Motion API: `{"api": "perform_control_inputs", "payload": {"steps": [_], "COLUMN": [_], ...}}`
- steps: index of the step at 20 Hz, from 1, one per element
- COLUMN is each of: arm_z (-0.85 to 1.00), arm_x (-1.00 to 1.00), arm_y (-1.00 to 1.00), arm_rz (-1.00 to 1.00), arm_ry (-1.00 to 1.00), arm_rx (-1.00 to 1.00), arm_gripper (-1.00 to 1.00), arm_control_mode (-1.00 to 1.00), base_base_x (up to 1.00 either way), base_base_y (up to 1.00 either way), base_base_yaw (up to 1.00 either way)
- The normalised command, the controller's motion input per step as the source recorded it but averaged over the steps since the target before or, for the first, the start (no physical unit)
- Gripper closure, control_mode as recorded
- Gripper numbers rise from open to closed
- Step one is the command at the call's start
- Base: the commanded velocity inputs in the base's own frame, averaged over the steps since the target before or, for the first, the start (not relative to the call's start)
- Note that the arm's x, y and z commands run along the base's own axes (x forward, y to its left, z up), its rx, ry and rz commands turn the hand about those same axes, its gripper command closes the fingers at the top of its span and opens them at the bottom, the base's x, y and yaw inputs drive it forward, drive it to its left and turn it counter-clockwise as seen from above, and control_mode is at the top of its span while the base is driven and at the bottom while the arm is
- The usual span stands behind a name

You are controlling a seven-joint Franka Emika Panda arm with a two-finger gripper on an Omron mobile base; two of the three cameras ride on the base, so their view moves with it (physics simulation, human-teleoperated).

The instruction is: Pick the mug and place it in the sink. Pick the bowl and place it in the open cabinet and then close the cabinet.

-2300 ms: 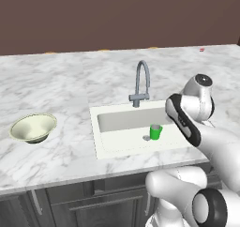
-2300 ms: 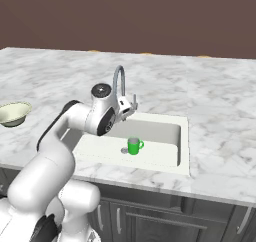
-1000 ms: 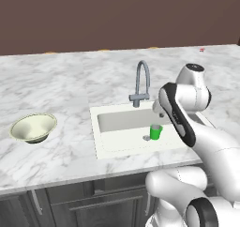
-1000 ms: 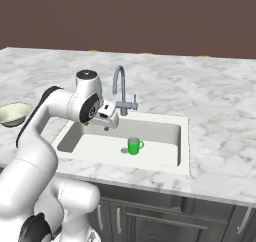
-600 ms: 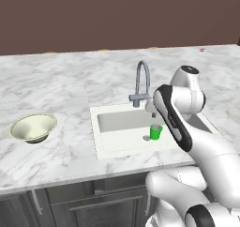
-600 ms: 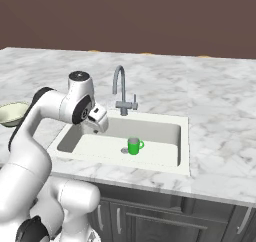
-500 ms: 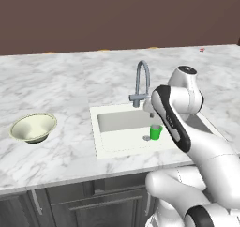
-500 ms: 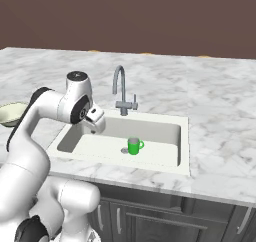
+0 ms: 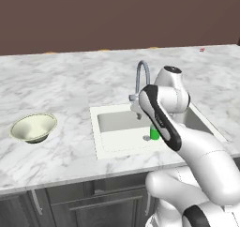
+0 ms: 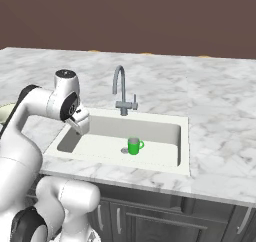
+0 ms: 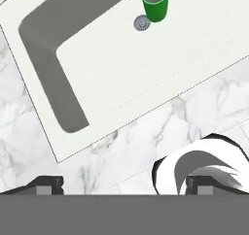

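The mug [image 10: 133,146] stands upright in the sink [image 10: 165,158] by the drain, and the gripper [image 10: 80,124], jaws open and empty, hangs over the sink's left end, with the bowl [image 9: 33,127] waiting on the desk [image 9: 61,85] further left.

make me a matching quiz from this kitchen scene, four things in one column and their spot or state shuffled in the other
Things:
1. mug
2. bowl
3. faucet
4. hand

Places or states:
A. on the marble counter, apart from the basin
B. open, holding nothing
C. upright in the sink, beside the drain
D. at the sink's back rim

Pairs: 1-C, 2-A, 3-D, 4-B
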Motion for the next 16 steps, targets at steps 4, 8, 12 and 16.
{"api": "perform_control_inputs", "payload": {"steps": [4, 8, 12, 16], "arm_z": [0.00, 0.00, 0.00, 0.00], "arm_x": [0.00, 0.00, 0.03, 0.09], "arm_y": [0.48, 0.52, 0.65, 0.72], "arm_rz": [-0.04, 0.00, 0.00, 0.00], "arm_ry": [0.10, 0.04, 0.00, 0.00], "arm_rx": [0.03, 0.00, 0.00, 0.00], "arm_gripper": [-1.00, -1.00, -1.00, -1.00], "arm_control_mode": [-1.00, -1.00, -1.00, -1.00], "base_base_x": [0.00, 0.00, 0.00, 0.00], "base_base_y": [0.00, 0.00, 0.00, 0.00], "base_base_yaw": [0.00, 0.00, 0.00, 0.00]}}
